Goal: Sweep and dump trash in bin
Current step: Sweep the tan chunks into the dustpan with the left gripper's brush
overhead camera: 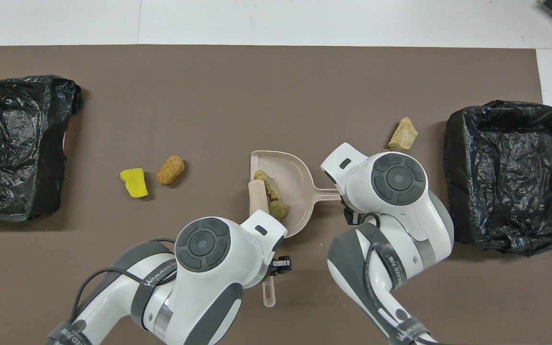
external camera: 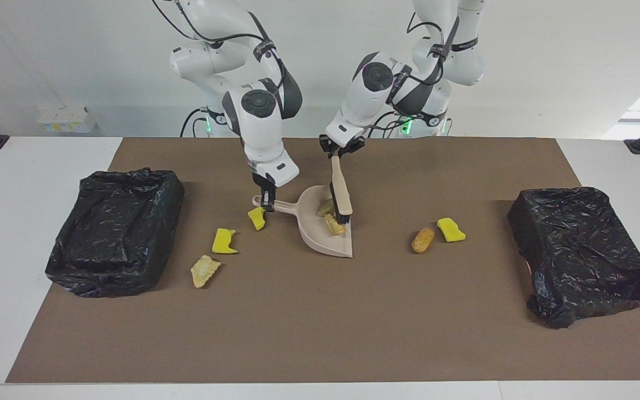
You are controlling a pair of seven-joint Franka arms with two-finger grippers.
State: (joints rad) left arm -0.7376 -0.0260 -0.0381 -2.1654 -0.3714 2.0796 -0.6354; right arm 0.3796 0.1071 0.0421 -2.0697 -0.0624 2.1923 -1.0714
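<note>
A: So where does the trash sit against the tools?

B: Two pale tan rock-like lumps point(external camera: 332, 219) already lie in the beige plastic dustpan point(external camera: 320, 233), touching the dark bristles of the beige long-handled brush point(external camera: 341, 195). The left gripper point(external camera: 342, 149) is clamped on the top of the brush handle, brush nearly level. The right gripper point(external camera: 268, 201) is down on the dustpan's thin handle, gripping it as far as I can judge.

A: And the rest?

B: Split. A bright yellow sponge chunk point(external camera: 256, 218) lies just beside the right gripper; another yellow sponge piece point(external camera: 224, 241) and a pale tan flat lump point(external camera: 205, 270) lie toward the right arm's end, between the pan and the black-bagged bin point(external camera: 117, 233). An orange-brown oval lump point(external camera: 423, 239) and a yellow sponge wedge point(external camera: 451, 230) lie toward the left arm's end, short of the other black-lined bin point(external camera: 581, 250).

A: Which matters next?

B: The pan's long axis. Its handle points toward the right arm's end, its open mouth toward the left arm's end. So the orange-brown lump and the wedge lie on the mouth side, and I'd judge they suit the brush arm best; the three others lie on the handle side.
</note>
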